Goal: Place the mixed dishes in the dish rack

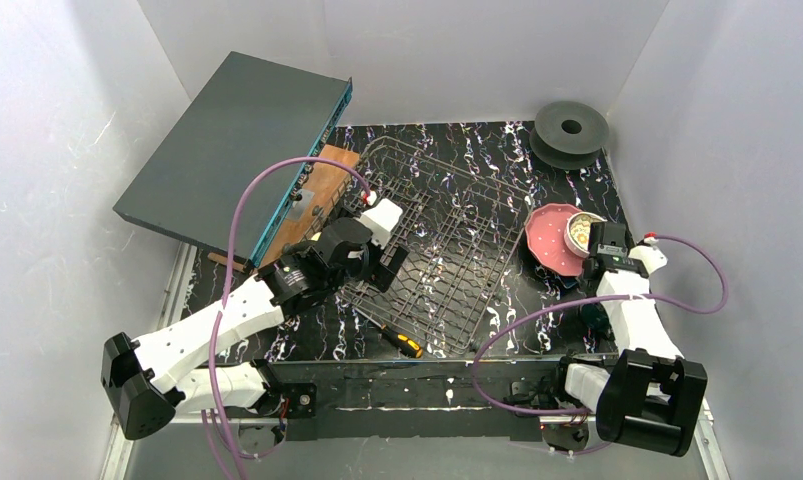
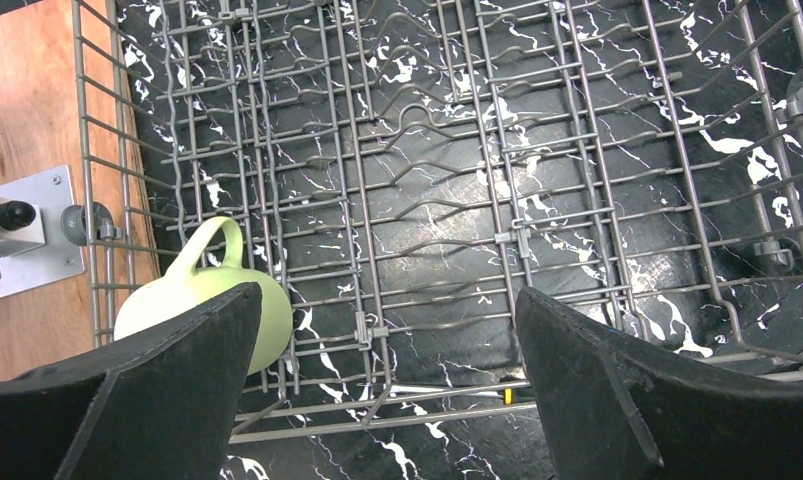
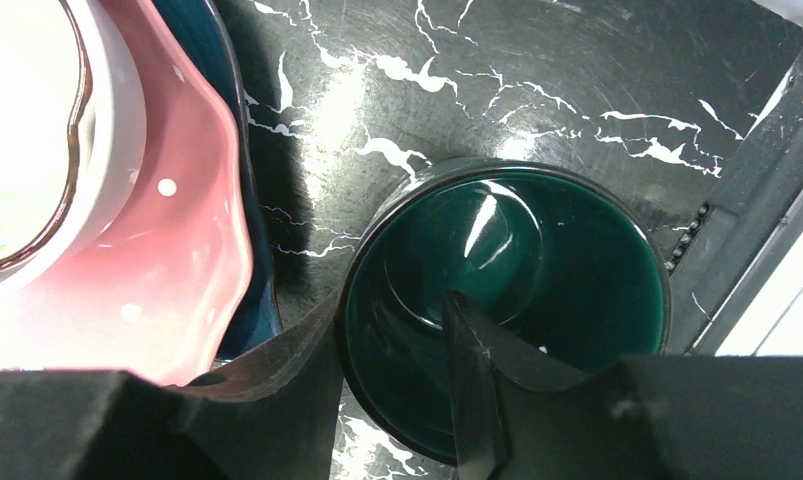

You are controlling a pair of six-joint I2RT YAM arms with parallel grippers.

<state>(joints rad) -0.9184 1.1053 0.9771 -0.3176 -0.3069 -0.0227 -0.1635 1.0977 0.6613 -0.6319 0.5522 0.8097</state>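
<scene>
While straddling green mug (image 3: 537,260) rim with right gripper (image 3: 387,330) unclenched, seating deeper, squeezing squarely; holding left gripper (image 2: 385,300) released over rack (image 1: 432,240).

The table (image 1: 477,135) is overlooked from above and behind. Close downward wrist views are taken: left onto the dish rack (image 2: 517,238), also seen overhead; right into the dark green mug (image 3: 537,270).

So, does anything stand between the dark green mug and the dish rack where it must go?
Yes. The pink plate, with a white bowl on it, sits beside the dark green mug on the side toward the dish rack. The right gripper straddles the mug's wall.
</scene>
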